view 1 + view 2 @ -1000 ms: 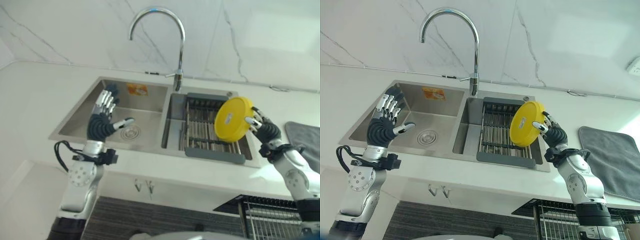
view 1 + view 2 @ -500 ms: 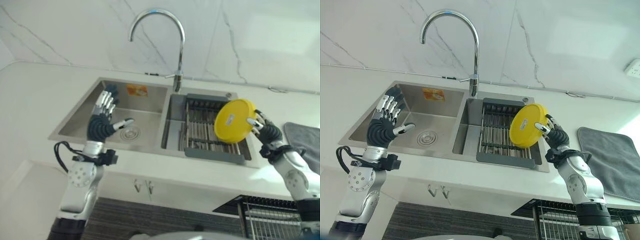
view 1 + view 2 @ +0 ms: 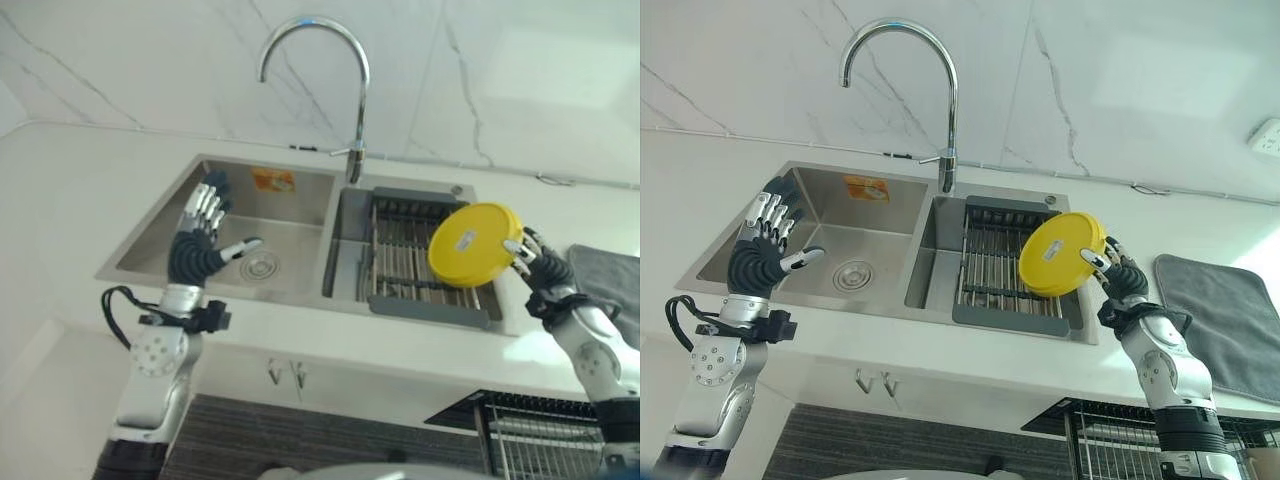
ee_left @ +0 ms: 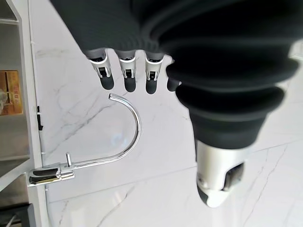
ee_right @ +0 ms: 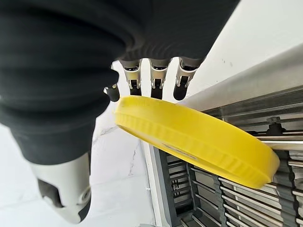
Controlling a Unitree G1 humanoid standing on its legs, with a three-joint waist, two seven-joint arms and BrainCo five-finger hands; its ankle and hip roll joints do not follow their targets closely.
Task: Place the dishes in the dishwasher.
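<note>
White marble-look wall [image 3: 1140, 90] & counter [image 3: 970, 355], steel dbl sink [image 3: 875, 230] w/ rack [image 3: 1000, 270], right robot hand [image 3: 1118, 277] open beside yellow dish [image 3: 1060, 254] leaning on rack, left robot hand [image 3: 765, 250] spread over left basin.

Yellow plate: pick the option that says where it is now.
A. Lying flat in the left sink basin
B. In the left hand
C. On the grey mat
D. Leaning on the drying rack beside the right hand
D: the yellow plate leans on the drying rack in the right basin, the open right hand at its edge.
</note>
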